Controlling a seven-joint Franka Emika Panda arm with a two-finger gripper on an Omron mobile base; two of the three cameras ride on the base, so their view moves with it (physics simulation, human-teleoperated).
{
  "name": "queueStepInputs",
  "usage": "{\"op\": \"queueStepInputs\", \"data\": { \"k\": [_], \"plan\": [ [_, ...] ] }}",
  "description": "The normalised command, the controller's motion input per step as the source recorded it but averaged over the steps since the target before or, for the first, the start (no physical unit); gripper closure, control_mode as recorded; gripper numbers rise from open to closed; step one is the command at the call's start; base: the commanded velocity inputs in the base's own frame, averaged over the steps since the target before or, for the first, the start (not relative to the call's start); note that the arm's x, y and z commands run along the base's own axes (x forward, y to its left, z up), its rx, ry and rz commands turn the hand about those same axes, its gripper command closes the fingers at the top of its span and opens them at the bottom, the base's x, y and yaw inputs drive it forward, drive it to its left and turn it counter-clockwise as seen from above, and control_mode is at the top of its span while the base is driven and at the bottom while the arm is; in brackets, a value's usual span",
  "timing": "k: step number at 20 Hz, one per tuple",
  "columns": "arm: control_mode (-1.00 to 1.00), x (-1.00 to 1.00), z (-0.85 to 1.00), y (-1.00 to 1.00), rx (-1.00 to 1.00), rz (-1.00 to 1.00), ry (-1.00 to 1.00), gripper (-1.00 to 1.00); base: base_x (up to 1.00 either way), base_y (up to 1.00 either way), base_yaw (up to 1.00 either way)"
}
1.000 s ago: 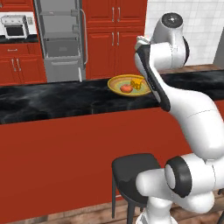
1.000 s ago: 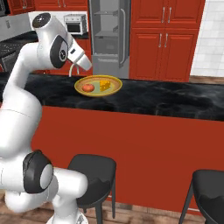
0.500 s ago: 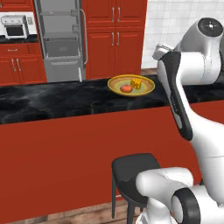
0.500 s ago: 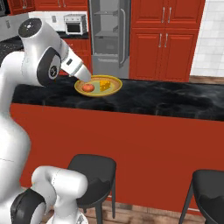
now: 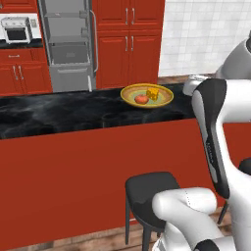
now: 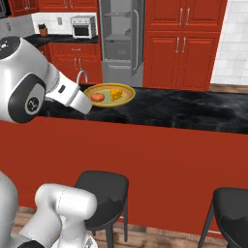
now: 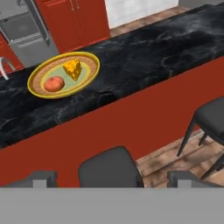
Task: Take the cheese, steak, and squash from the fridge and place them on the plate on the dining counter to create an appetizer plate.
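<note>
Now one cheese (image 7: 72,69), one plate (image 7: 40,73).

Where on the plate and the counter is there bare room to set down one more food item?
On the plate, the pale centre is bare left of the cheese and above the red item. The dining counter lies bare to the plate's right in the hand view. The plate's centre, where the two foods sit close, is crowded.
</note>
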Motion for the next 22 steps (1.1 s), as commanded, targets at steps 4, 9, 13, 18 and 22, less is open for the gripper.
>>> {"op": "queueStepInputs", "data": {
  "k": [4, 9, 13, 18, 22],
  "plan": [
    [-1.00, -0.16, -0.52, 0.00, -0.09, 0.06, 0.25, -1.00, 0.00, 0.00, 0.00],
    [1.00, -0.02, -0.11, 0.00, -0.03, 0.00, 0.03, -1.00, -0.19, 0.00, 0.00],
    [1.00, 0.00, 0.00, 0.00, 0.00, 0.00, 0.00, -1.00, -0.89, -0.16, -0.13],
    [1.00, 0.00, 0.00, 0.00, 0.00, 0.00, 0.00, -1.00, -0.98, -0.96, -0.22],
    [1.00, 0.00, 0.00, 0.00, 0.00, 0.00, 0.00, -1.00, -0.53, -1.00, -0.17]
  ]
}}
